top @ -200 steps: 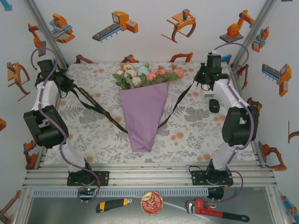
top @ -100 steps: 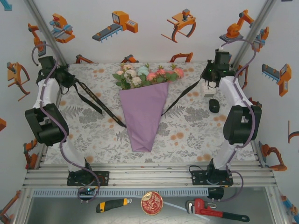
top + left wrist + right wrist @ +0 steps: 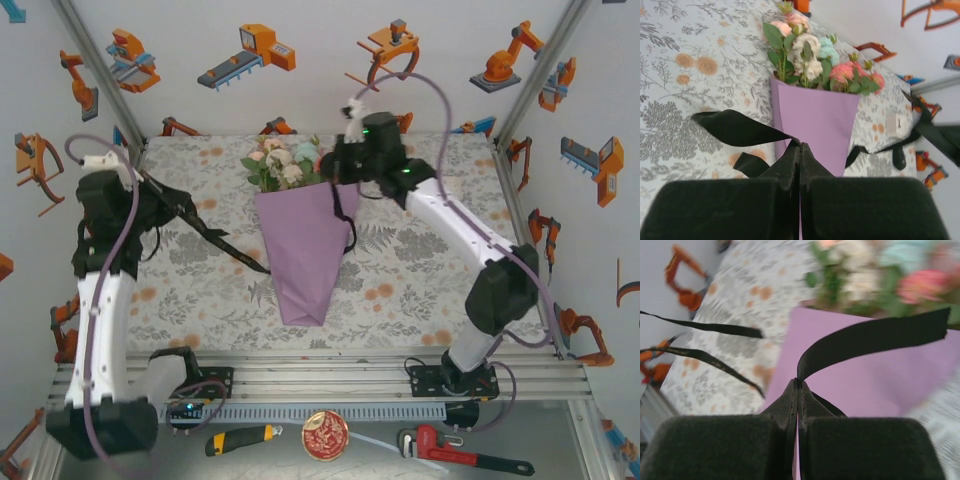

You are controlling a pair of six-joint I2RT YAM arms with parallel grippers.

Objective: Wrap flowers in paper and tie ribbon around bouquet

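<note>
While left claw (image 3: 800,148) and right claw (image 3: 797,385) clench ribbon (image 3: 870,335), bouquet (image 3: 305,240) lies beneath the right.

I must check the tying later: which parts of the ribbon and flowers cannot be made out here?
Top view: the long black fabric ribbon vanishes at the lilac paper cone, which hides its middle.
Right wrist view: the pink, white and blue artificial flowers are blurred.
Left wrist view: the left claw hides part of the ribbon.

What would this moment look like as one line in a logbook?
stage: tying | left jaws: shut on ribbon | right jaws: shut on ribbon, over bouquet | knot: none yet
</note>
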